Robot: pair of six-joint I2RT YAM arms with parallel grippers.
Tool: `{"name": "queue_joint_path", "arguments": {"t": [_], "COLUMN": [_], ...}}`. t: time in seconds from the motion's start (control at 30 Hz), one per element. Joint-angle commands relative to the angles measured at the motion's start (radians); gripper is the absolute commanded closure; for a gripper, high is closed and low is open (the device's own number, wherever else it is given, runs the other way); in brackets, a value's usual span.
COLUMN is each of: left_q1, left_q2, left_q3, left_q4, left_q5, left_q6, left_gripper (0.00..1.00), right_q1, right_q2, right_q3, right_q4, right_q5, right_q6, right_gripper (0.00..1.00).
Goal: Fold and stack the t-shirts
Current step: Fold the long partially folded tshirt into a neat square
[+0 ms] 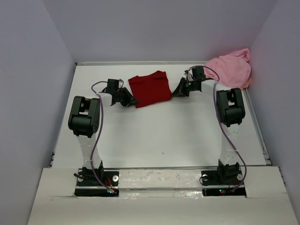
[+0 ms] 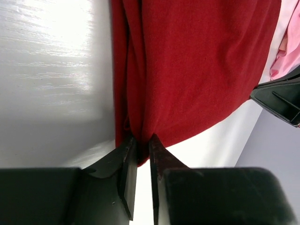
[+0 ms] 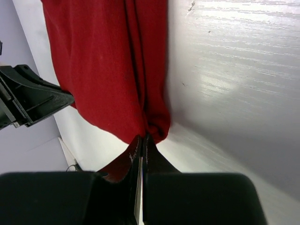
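The dark red t-shirt (image 1: 150,88) lies folded into a rough rectangle on the white table (image 1: 159,136), directly between the 2 grippers. The left gripper (image 1: 131,100) sits low at the shirt's near left corner. In its wrist view the 2 fingers (image 2: 125,164) stand only a narrow slit apart, with the gathered red edge caught between their tips, so it is pinching the cloth. From those tips the shirt spreads ahead and to the right, with vertical folds running along its left side. The right gripper (image 1: 175,93) sits low at the shirt's near right corner. Its fingers (image 3: 154,161) are pressed together, and the red cloth bunches into a small pucker right at their tips, so it is also nipping the hem. From there the shirt extends ahead and to the left, with bare table to the right of the fingers. The light pink t-shirt (image 1: 230,69) lies crumpled in a heap beyond and to the right of the right gripper, against the far right wall, apart from the red one.
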Motion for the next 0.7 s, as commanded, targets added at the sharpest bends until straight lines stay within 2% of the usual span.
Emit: {"name": "queue_joint_path", "arguments": {"t": [0.0,0.07,0.1,0.13,0.67], "left_q1": [-0.003,-0.003,-0.005,-0.005,-0.058], "left_q2": [-0.031,-0.039,-0.039,-0.042,-0.102], "left_q3": [0.012,0.01,0.012,0.01,-0.048], "left_q4": [0.009,0.0,-0.005,-0.012,-0.119], "left_q5": [0.018,0.02,0.02,0.023,0.035], "left_q6": [0.018,0.019,0.021,0.024,0.097], "left_gripper": [0.82,0.9,0.98,1.0,1.0], "right_q1": [0.015,0.015,0.015,0.015,0.044], "right_q2": [-0.008,-0.024,-0.028,-0.037,-0.221], "right_q3": [-0.008,-0.028,-0.045,-0.052,-0.287], "right_q4": [-0.03,-0.031,-0.033,-0.039,-0.079], "right_q5": [0.037,0.047,0.053,0.054,0.108], "right_q6": [-0.021,-0.023,-0.023,-0.023,-0.038], "right_gripper": [1.0,1.0,1.0,1.0,1.0]}}
